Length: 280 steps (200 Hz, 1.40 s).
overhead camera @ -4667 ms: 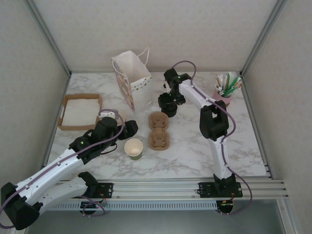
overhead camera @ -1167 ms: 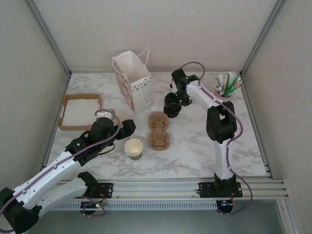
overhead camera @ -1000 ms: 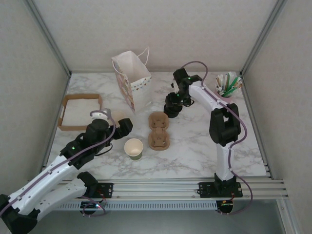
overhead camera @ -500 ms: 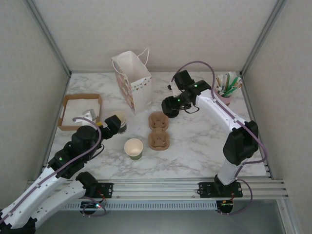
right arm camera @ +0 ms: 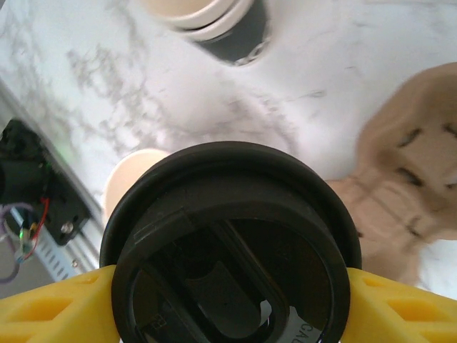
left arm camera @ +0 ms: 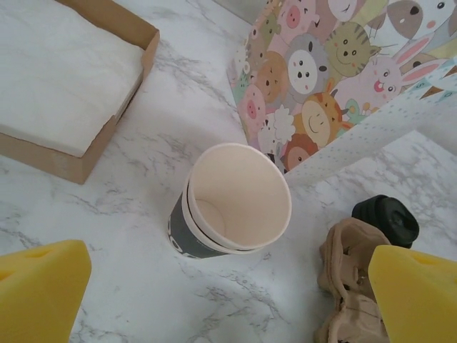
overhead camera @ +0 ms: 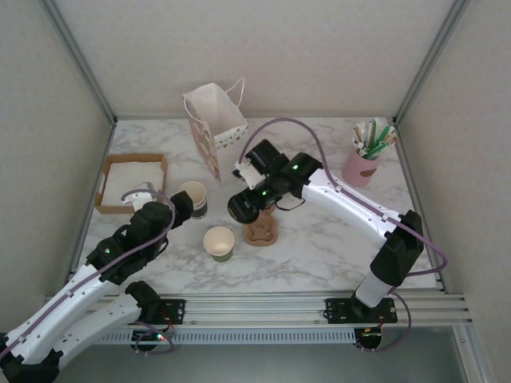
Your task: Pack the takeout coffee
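Right gripper [right arm camera: 228, 309] clenched on the round black lid [right arm camera: 228, 239], held off the counter [overhead camera: 319, 247] just beyond the olive-green cup [overhead camera: 219, 242], beside the cardboard carrier [overhead camera: 261, 231]. The cup stands upright, uncovered. Left gripper [left arm camera: 228, 286] spread wide, hovering near the stacked cups [left arm camera: 232, 200] by the animal-print bag [left arm camera: 335, 71].

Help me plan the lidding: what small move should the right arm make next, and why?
Probably ease the right gripper down and slightly left in the top view, centring the round black plastic lid in its jaws over the lone olive-green paper cup. The cup stands open, and in the wrist view its cream rim shows beside the lid, not under it.
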Tool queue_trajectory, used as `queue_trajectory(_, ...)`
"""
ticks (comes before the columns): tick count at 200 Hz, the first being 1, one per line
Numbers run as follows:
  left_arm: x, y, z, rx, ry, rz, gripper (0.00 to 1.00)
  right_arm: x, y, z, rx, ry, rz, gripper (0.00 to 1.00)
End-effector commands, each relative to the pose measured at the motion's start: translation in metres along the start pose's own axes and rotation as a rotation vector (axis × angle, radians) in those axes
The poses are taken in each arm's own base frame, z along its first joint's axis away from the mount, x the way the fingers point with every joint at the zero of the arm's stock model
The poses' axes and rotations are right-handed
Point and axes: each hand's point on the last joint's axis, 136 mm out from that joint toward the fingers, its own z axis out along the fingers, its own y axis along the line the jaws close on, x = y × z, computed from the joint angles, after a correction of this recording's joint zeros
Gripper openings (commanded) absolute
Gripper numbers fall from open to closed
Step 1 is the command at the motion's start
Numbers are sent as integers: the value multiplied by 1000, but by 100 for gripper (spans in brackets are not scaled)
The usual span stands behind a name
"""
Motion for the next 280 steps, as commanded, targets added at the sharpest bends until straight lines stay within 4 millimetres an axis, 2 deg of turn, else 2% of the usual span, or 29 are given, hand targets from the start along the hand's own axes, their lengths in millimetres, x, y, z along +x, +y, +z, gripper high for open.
queue_trajectory(1, -15, 5, -16, 18, -40, -54, 100, 12, 20, -2, 20, 28, -85, 71)
queue_trajectory(29, -36, 3, -45, 97, -77, -91, 100, 19, 40, 8, 47, 54, -159, 72)
queue_trajectory(53, -59, 14, -72, 100, -141, -80, 100, 22, 44, 19, 111, 85, -204, 72)
queue_trajectory(70, -65, 9, -81, 126, -138, -61, 100, 21, 47, 28, 147, 104, -228, 72)
queue_trajectory(103, -60, 6, -75, 91, -89, 6, 100, 20, 49, 47, 206, 138, -255, 73)
queue_trajectory(146, -60, 8, -77, 105, -108, -9, 100, 19, 52, 66, 223, 171, -244, 73)
queue_trajectory(190, -60, 10, -78, 106, -114, -10, 100, 19, 47, 79, 259, 197, -240, 73)
queue_trajectory(280, -60, 11, -77, 102, -119, -11, 100, 28, 60, 96, 236, 224, -260, 73)
